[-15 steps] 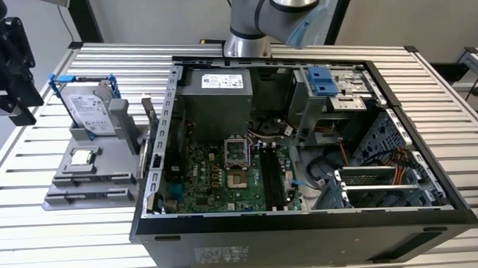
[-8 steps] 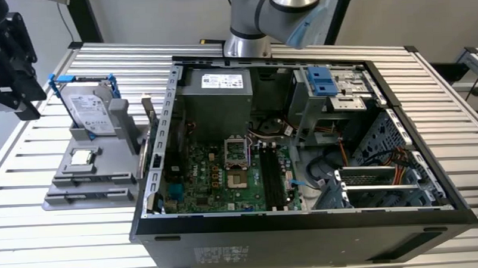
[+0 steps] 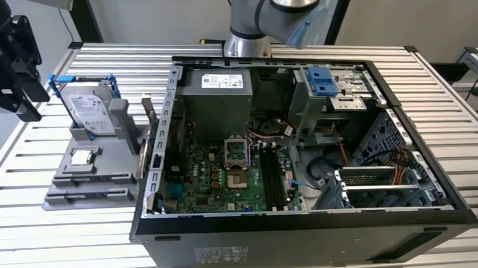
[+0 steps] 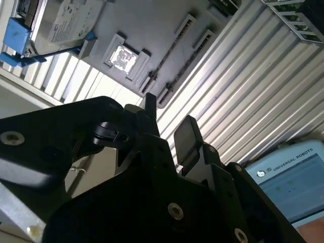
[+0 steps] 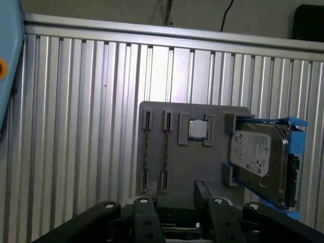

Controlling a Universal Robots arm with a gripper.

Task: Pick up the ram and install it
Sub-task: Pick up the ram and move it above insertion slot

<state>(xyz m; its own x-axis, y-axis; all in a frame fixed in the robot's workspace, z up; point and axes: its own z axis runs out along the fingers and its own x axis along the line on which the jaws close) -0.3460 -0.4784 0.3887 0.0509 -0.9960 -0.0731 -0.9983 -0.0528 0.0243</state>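
My gripper (image 4: 168,119) hangs high over the slatted table, open, with nothing between its fingers (image 5: 202,191). In the exterior view its black head (image 3: 10,64) sits at the far left, above and left of the grey holder (image 3: 66,176). The holder's two long slots each carry a thin dark strip seen edge-on (image 5: 147,152) (image 4: 169,50). I cannot tell whether these strips are the ram. The open computer case (image 3: 306,221) lies to the exterior view's right of the holder. Its motherboard has long black memory slots (image 3: 268,174).
On the holder stand a silver hard drive in a blue frame (image 3: 91,109) (image 5: 258,154) and a small square processor chip (image 3: 80,156) (image 5: 198,129). The arm's base (image 3: 248,44) rises behind the case. A blue screen (image 4: 291,177) stands beyond the table's edge.
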